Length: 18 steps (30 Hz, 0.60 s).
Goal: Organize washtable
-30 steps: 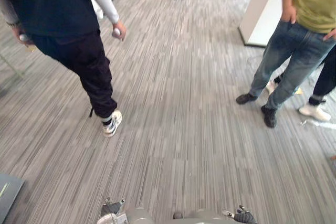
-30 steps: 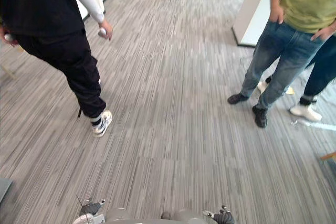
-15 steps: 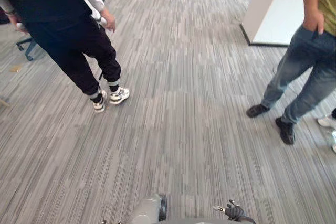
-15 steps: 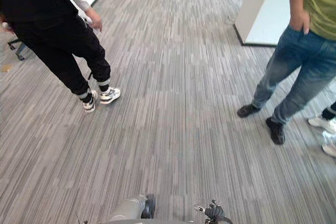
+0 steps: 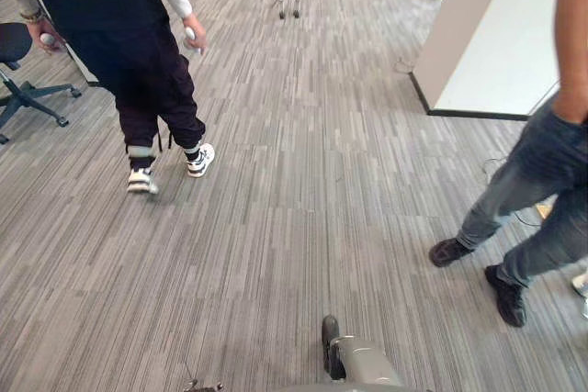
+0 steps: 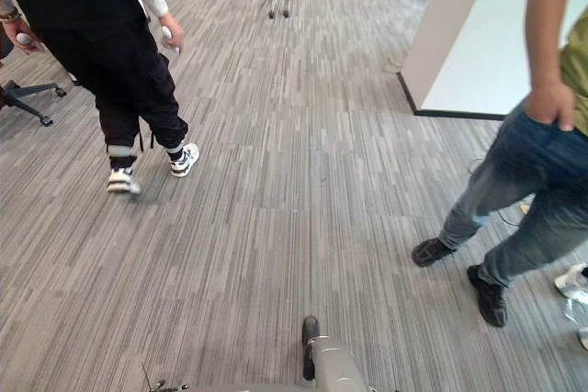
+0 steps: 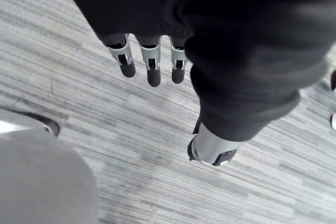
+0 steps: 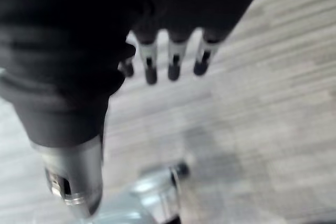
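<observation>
Left of the wall (image 5: 501, 34), over carpet (image 5: 303, 190), our left hand (image 7: 153, 66) and right hand (image 8: 173, 59) hang relaxed, empty, neither nearer any work; we reckon walking's next.

Grey, finely striped carpet floor (image 5: 303, 190); black trousers (image 5: 147, 80) with white-and-black sneakers (image 5: 199, 160); faded blue jeans (image 5: 542, 181), black shoes (image 5: 448, 252); white wall (image 5: 514, 34); left hand (image 7: 153, 59) silver, dark-tipped.

Three people (image 5: 147, 71) (image 5: 542, 181) (one in black, one in jeans, one mostly out of view), one office chair (image 5: 14, 43) — two hands (image 7: 152, 64) (image 8: 174, 61)
</observation>
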Tool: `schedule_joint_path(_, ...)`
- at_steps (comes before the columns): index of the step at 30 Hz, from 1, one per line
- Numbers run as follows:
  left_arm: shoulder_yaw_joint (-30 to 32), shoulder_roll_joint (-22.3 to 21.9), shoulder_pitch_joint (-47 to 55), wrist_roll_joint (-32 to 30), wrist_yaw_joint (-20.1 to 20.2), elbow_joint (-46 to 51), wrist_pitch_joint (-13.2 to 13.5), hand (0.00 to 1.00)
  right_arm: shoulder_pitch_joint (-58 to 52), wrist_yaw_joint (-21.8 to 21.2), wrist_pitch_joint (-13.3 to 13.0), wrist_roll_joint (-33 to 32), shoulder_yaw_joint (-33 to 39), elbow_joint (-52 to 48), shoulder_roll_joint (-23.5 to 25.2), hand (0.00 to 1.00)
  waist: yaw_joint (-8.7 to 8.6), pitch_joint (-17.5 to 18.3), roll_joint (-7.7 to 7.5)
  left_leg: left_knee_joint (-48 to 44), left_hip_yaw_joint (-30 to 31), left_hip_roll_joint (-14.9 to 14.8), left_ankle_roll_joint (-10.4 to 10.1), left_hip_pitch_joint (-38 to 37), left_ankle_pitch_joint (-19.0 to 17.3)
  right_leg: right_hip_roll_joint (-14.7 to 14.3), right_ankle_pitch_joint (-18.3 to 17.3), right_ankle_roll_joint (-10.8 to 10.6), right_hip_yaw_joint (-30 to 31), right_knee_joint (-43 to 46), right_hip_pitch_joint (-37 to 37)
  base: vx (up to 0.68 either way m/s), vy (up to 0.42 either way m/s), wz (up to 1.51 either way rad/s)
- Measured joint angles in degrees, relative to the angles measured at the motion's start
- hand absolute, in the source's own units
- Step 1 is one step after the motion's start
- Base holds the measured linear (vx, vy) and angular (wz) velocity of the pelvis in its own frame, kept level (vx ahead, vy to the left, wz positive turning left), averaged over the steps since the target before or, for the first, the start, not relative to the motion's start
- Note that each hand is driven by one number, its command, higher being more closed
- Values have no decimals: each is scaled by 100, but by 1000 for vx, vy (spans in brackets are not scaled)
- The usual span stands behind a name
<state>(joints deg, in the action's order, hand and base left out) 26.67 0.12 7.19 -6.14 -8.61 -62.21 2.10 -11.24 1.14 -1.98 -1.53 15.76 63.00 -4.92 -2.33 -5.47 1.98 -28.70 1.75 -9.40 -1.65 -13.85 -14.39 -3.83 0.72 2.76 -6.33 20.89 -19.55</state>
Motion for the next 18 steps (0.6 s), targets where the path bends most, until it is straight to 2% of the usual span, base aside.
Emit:
schedule_joint_path(1,117,-31,-13,4,-2,40,16,0,-25,-4,4,1,-28,-69,-2,0,-1,-8,12,-647,25,-37,80,307,440,-39,-133,53,-31,-28,147,908,-303,1)
schedule_joint_path(2,325,-95,-7,3,-3,124,38,0,-89,0,-1,0,-71,-195,-2,0,21,-33,22,-1997,105,-172,51,954,1513,-148,-325,175,-24,-187,550,888,-271,-4)
schedule_joint_path(3,395,-95,8,38,-8,197,38,0,-112,12,5,-2,-147,-204,-28,0,86,-75,26,-3150,-117,-492,122,1437,1400,-319,-413,292,19,-408,1027,733,-210,-12)
schedule_joint_path(4,416,-76,19,58,-12,218,42,0,-108,20,6,-8,-198,-196,-20,0,151,-115,-18,-3551,-286,-641,222,1619,1319,-367,-442,336,59,-517,1304,671,-215,-29)
schedule_joint_path(5,410,-11,61,105,-11,270,46,0,-95,33,-1,-14,-300,-192,17,0,284,-143,-123,-3994,-479,-762,253,1994,1011,-400,-486,403,179,-720,1771,499,-172,-33)
schedule_joint_path(6,322,49,84,106,-14,309,46,0,-30,45,-7,-16,-396,-139,23,0,331,-192,-191,-4037,-540,-728,241,2252,790,-374,-517,449,272,-883,2100,710,-220,-33)
schedule_joint_path(8,110,121,108,105,-18,326,55,0,182,91,-6,-23,-499,-126,27,0,349,-275,-322,-3663,-578,-542,91,2754,392,-274,-629,404,414,-1158,2650,447,-79,-26)
schedule_joint_path(9,-26,123,158,107,-24,343,66,0,338,131,-34,-23,-493,-145,52,0,372,-337,-319,-3151,-704,-402,28,3051,198,-174,-834,335,557,-1295,2865,426,8,-34)
schedule_joint_path(10,-170,112,174,111,-39,359,69,0,476,147,-80,-21,-459,-154,43,0,382,-359,-341,-2334,-750,-194,9,3340,167,-101,-1057,231,624,-1369,3049,414,48,-29)
schedule_joint_path(11,-268,113,180,114,-43,361,68,0,509,138,-97,-24,-462,-152,8,0,372,-363,-283,-1708,-712,-96,-6,3412,177,-61,-1152,213,630,-1366,3077,486,164,-17)
schedule_joint_path(12,-439,118,185,142,-34,367,92,0,517,146,-136,-28,-448,-148,-21,0,394,-334,-220,-277,-631,187,-123,3437,282,56,-1415,115,667,-1278,3110,504,231,-15)
schedule_joint_path(13,-558,111,218,156,-27,366,107,0,514,147,-161,-31,-435,-149,-71,0,456,-317,-142,797,-516,385,-200,3408,666,161,-1701,62,749,-1154,3150,420,205,-31)
schedule_joint_path(14,-606,111,260,158,-25,364,107,0,502,147,-155,-31,-441,-139,-75,0,509,-308,-155,884,-501,459,-170,3398,988,232,-1835,18,853,-1061,3165,518,262,-41)
schedule_joint_path(15,-624,120,397,172,-25,361,116,0,441,155,-147,-30,-441,-138,-44,0,586,-166,-251,809,-543,690,25,3423,1355,442,-2080,-23,962,-941,3150,463,214,-35)
schedule_joint_path(16,-636,154,431,177,-21,357,113,0,379,162,-147,-28,-417,-129,8,0,568,-88,-283,647,-569,774,120,3465,1300,534,-2138,-35,985,-816,3124,723,298,-21)
schedule_joint_path(17,-646,190,419,199,-19,328,107,0,353,149,-144,-27,-303,-126,41,0,538,-50,-363,361,-670,882,329,3534,1032,655,-2178,-11,1063,-320,2956,633,227,-4)
schedule_joint_path(18,-647,233,412,204,-20,292,105,0,350,140,-144,-23,-192,-123,104,0,508,-34,-421,276,-707,982,405,3465,872,718,-2158,-72,1143,312,2736,616,225,0)
